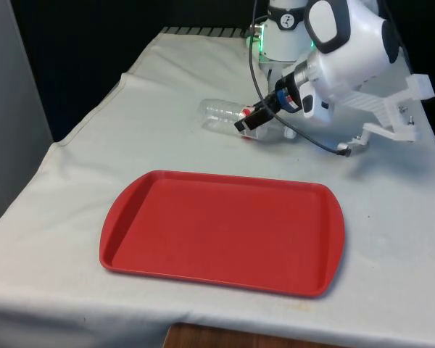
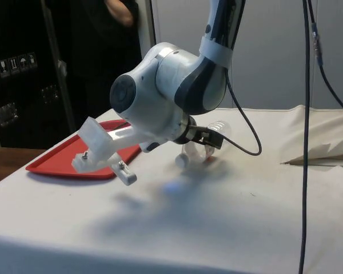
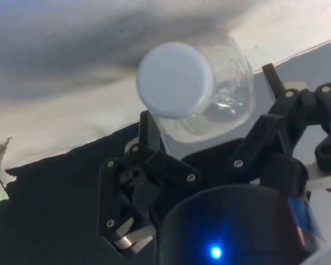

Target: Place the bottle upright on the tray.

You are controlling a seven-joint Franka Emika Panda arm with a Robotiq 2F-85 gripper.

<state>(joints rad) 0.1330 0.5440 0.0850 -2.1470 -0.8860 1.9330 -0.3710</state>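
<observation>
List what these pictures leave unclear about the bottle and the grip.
- Front view: the gripper covers the bottle at its middle, hiding part of the label.
- Side view: the arm hides most of the bottle.
- Wrist view: the cap blocks the bottle's body; finger contact cannot be judged.
- Side view: the arm covers part of the tray.

White cloth (image 1: 94, 167) (table cover) — person (image 2: 117, 11) behind
</observation>
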